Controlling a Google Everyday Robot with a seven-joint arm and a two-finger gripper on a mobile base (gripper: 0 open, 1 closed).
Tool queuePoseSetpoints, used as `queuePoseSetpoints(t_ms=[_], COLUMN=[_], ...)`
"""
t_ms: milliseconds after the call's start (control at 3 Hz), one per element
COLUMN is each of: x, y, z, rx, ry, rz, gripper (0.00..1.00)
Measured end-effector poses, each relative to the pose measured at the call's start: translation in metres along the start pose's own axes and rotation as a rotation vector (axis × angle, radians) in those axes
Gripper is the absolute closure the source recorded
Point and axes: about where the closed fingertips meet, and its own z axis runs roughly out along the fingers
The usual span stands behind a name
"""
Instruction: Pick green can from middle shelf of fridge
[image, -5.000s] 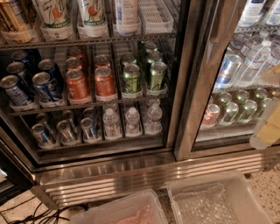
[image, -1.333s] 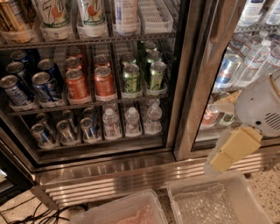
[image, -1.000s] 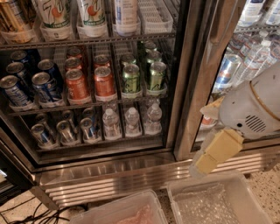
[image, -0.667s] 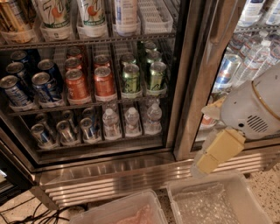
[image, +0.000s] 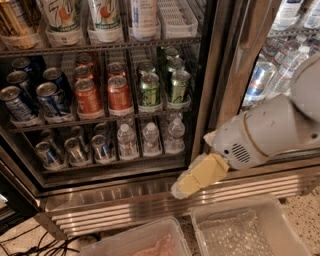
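Shifted leftward since the previous frame: gripper (image: 184, 188), lower centre, in front of the fridge (image: 125, 202) base panel; fully open. White arm (image: 270, 131): right of frame. Green can (image: 149, 90): upright on middle shelf (image: 100, 118), centre, just right of orange-red cans (image: 119, 93).

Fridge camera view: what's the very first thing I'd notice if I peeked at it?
You'd first spot the big white robot arm on the right, with its yellowish gripper low in front of the fridge, near its steel base. Next come the bright cans on the middle shelf: blue cans at left, orange-red cans in the middle, and a green can at front right.
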Motion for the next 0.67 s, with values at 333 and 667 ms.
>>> queuePoseSetpoints(t_ms=[333,667], x=[-0.0145,-0.0145], y=[-0.0085,-0.0085], z=[0.0337,0.0337], rx=[0.022,0.022], ry=[-0.043,-0.043], rz=[0.102,0.102], gripper=[0.00,0.00])
